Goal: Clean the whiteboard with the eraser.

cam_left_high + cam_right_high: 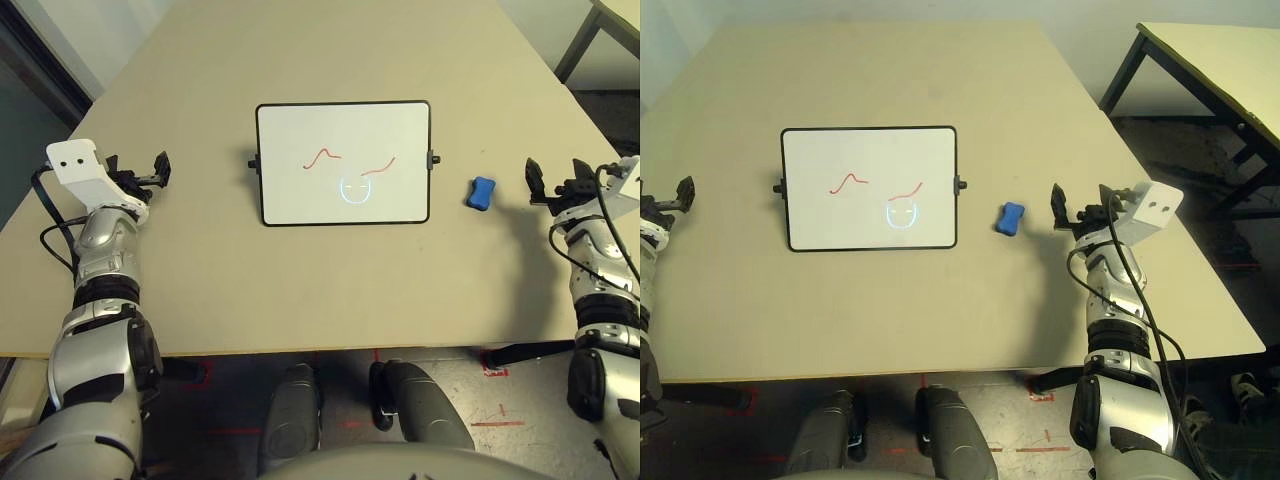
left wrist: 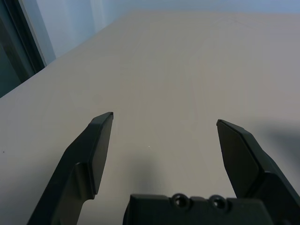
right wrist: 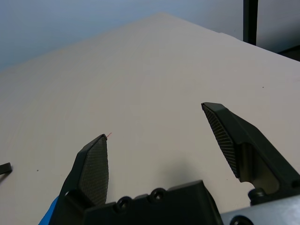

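The whiteboard [image 1: 344, 163] stands in the middle of the table, white with a thin black frame and small knobs on its short sides. Two red squiggles are drawn on it, and a small bluish round light reflects in it. The blue eraser [image 1: 481, 193] rests on the table just right of the board; a sliver of the eraser [image 3: 48, 217] also shows beside my right finger. My right gripper [image 1: 558, 178] hovers open just right of the eraser, holding nothing. My left gripper [image 1: 137, 165] stands open over bare table left of the board, with nothing between its fingers [image 2: 96, 150].
The beige table [image 1: 330, 290] has bare surface all round the board. Its front edge runs close to my forearms. A second table [image 1: 1220, 60] stands apart at the far right, with floor between.
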